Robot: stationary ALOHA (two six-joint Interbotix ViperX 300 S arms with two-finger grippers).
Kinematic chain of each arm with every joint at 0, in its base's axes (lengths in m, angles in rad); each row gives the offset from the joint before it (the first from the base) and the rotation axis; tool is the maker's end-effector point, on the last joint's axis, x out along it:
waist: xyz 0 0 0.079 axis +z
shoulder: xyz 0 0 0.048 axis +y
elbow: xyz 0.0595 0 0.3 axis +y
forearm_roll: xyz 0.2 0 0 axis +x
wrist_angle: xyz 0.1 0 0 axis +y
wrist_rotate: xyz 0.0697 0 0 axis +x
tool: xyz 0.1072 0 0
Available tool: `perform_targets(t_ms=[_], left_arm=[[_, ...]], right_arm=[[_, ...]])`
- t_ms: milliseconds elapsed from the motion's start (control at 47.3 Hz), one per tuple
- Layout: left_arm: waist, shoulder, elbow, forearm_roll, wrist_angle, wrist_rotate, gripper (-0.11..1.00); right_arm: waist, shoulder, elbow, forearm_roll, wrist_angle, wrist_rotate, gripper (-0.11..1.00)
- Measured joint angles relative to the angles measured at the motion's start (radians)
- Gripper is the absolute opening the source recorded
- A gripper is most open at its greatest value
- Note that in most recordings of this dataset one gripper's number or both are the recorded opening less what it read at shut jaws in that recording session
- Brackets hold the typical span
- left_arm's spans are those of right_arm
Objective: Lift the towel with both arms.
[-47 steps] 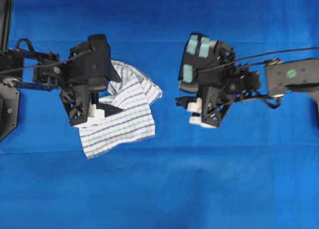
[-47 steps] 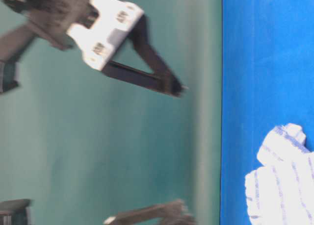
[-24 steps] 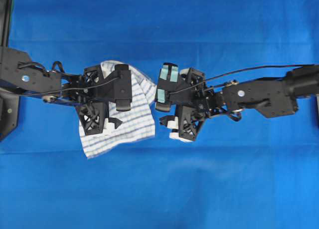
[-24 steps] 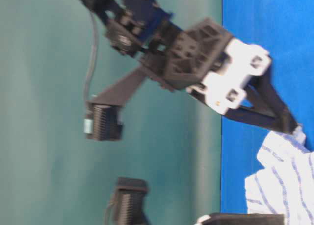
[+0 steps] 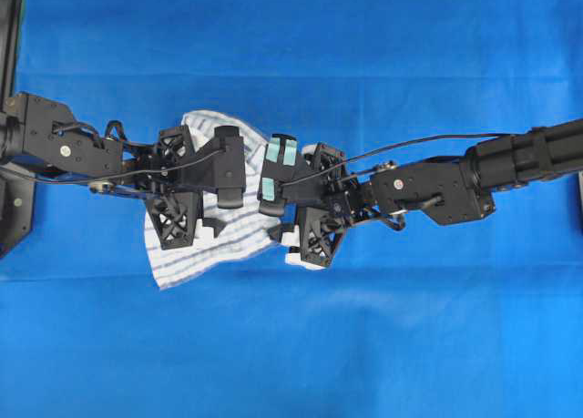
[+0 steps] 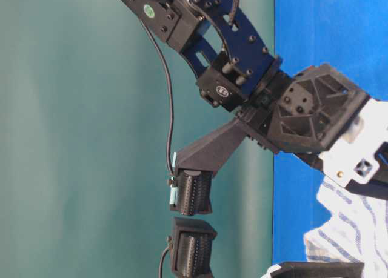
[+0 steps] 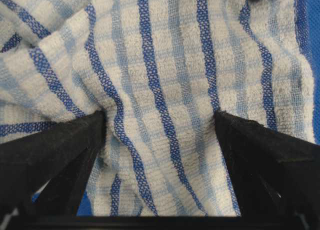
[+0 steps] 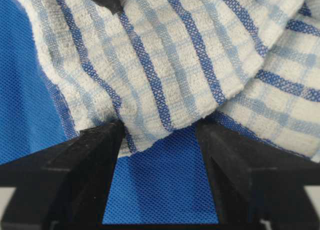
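The towel [image 5: 219, 249], white with blue and grey checks, lies crumpled on the blue tablecloth [image 5: 301, 345], left of centre. My left gripper [image 5: 211, 225] is down on its middle. In the left wrist view the left gripper [image 7: 160, 117] is open, its fingertips [image 7: 97, 121] wide apart and pressed into the towel [image 7: 160, 64]. My right gripper [image 5: 281, 234] is at the towel's right edge. In the right wrist view the right gripper [image 8: 159, 125] stands open, with the towel's hem [image 8: 175, 54] lying between its tips over the bare tablecloth [image 8: 150, 190]. The table-level view shows a corner of the towel [image 6: 357, 229].
The two wrists almost touch above the towel. A black arm base [image 5: 14, 199] stands at the left edge. A cable [image 5: 410, 143] runs along the right arm. In the table-level view a teal backdrop [image 6: 79, 139] stands behind the right arm.
Both arms came down and inward over the last second. The left gripper settled onto the towel's middle, and the right gripper moved left to the towel's right edge.
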Motion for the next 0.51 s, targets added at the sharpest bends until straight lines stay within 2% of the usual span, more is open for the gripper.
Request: perform_targets(t_ms=[63, 169, 232, 317, 507], left_arm=[[0.000, 0.002, 0.000, -0.002, 0.009, 0.000, 0.73], [0.003, 0.002, -0.006, -0.002, 0.034, 0.006, 0.41], [0.003, 0.000, -0.014, -0.002, 0.052, 0.008, 0.24], [0.002, -0.002, -0.032, -0.002, 0.080, 0.008, 0.06], [0.003, -0.052, -0.100, -0.002, 0.187, 0.008, 0.06]], right_arm=[[0.000, 0.000, 0.000, 0.000, 0.006, 0.000, 0.51], [0.002, 0.000, -0.002, 0.000, 0.031, -0.005, 0.18], [0.003, -0.002, -0.003, 0.000, 0.051, -0.011, 0.03], [0.003, -0.015, -0.003, -0.002, 0.078, -0.020, 0.03], [0.000, -0.110, -0.005, -0.011, 0.153, -0.020, 0.03]])
